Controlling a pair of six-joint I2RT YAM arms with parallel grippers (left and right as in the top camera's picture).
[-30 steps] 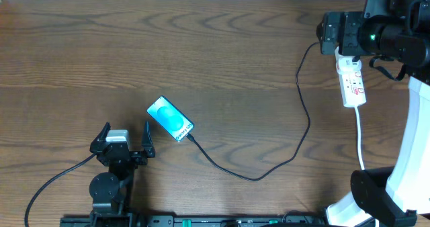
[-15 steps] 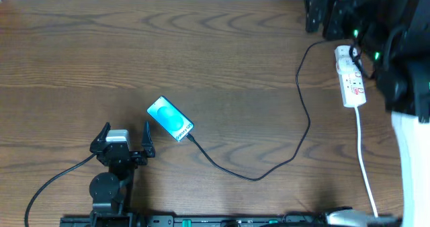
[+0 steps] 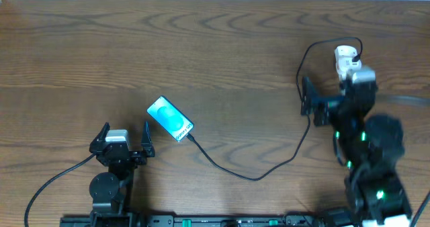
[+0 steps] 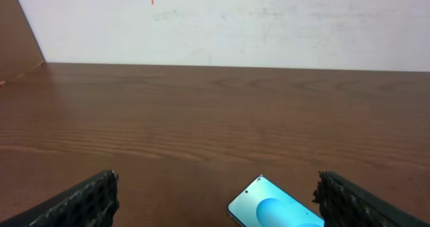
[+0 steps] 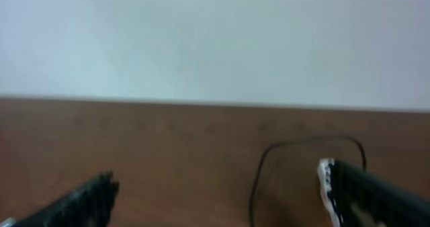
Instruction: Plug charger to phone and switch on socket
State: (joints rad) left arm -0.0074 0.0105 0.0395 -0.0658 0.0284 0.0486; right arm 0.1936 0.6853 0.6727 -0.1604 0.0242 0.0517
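Writing along the phone screen's edge is too small to read; the phone lies left of the bench's middle, the charger tip meeting its near end. Left gripper, by the near edge, spread wide, empty. Right gripper spread wide, empty, by the socket toward the far right corner

black arms, ridged black fingers

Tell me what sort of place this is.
Probably a robotics lab or test bench: a wooden table against a plain white wall, a left arm and a right arm mounted at its edge, and a phone, charger and socket laid out.
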